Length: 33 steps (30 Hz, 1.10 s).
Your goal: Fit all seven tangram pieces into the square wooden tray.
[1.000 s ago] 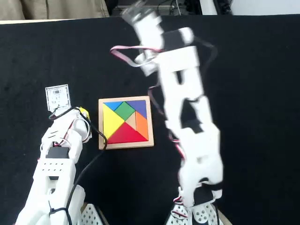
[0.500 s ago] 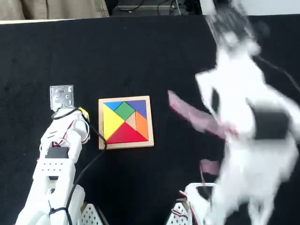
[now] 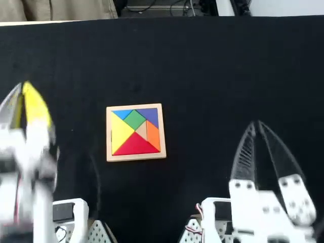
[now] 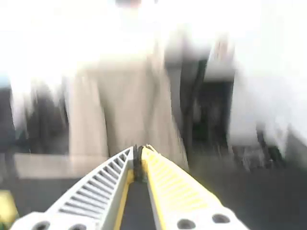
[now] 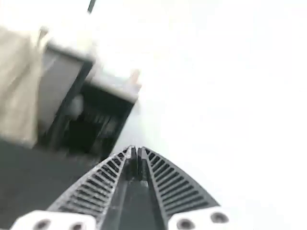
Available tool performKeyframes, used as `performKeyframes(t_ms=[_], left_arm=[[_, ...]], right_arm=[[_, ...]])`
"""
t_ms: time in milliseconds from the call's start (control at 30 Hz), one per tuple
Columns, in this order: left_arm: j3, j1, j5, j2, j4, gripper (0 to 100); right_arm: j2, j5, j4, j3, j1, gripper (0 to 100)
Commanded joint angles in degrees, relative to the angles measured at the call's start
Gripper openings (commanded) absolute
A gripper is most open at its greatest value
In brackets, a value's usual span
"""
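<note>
- The left gripper [image 3: 22, 86] is seen with fingers pressed together — nothing is pinched.
- The right gripper [image 3: 258, 123] is pressed together too, empty.
- The wooden tray [image 3: 135, 157], filled with tangram pieces [image 3: 121, 132], is placed between both grippers — touched by neither.

The black table [image 3: 228, 66] and the wooden tray [image 3: 135, 157] at mid-frame are evenly lit in the high view. Both wrist views are washed out by white glare.

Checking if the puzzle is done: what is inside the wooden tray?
The tray holds flat pieces: yellow, red, orange, green, blue and violet-blue. A tan triangle in the middle could be a piece or bare floor; I cannot tell. The pieces hide the floor.
</note>
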<state>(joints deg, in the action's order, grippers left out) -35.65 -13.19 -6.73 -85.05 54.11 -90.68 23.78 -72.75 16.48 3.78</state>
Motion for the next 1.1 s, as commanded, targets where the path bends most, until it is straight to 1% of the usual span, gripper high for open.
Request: performKeyframes(t_ms=[0, 33, 100, 200, 267, 333, 400, 533, 600, 767, 867, 1000, 1067], left_arm=[[7.08, 1.89, -9.32, -11.6, 2.02, 4], [6.99, 1.89, -9.32, -13.98, 2.2, 4], [7.34, 1.89, -9.32, -18.64, 5.98, 4], [11.74, 1.89, -7.91, -19.52, 16.88, 4], [16.66, 2.42, -5.54, -18.99, 25.76, 4], [22.2, 1.89, -3.43, -19.08, 31.91, 5], [27.12, 1.89, -1.58, -19.08, 34.29, 5], [29.23, 1.89, -1.05, -19.16, 35.96, 5], [27.82, 1.89, -0.97, -19.08, 38.95, 5], [18.51, 2.42, -0.97, -19.25, 44.4, 5], [12.18, 2.51, -0.97, -19.34, 45.89, 5], [0.57, 2.51, -1.14, -19.34, 45.19, 5], [-5.93, 2.59, -1.32, -19.34, 41.14, 5]], right_arm=[[-5.76, 0.35, 5.8, 1.19, 2.02, 1.5], [-7.52, 0.35, 6.95, 1.36, 2.73, 1.5], [-11.3, 0.26, 8.0, 1.36, 4.22, 1.5], [-17.01, 0.26, 6.15, 0.92, 6.77, 1.5], [-17.1, 0.26, 0.53, -2.24, 6.95, 1.5], [-16.66, 0.26, -7.03, -5.93, 7.12, 1.5], [-16.75, 0.26, -12.84, -9.45, 7.21, 1.5], [-16.75, 0.18, -16.62, -12.97, 7.21, 1.5], [-16.75, -2.37, -16.97, -12.97, 7.21, 1.5], [-16.75, -16.26, -17.14, -7.08, 7.21, 1.5], [-16.75, -20.4, -19.87, -1.63, 7.12, 1.5], [-16.84, -22.77, -23.74, 6.73, 7.03, 1.5], [-16.84, -23.65, -23.3, 11.38, 7.03, 1.5]])
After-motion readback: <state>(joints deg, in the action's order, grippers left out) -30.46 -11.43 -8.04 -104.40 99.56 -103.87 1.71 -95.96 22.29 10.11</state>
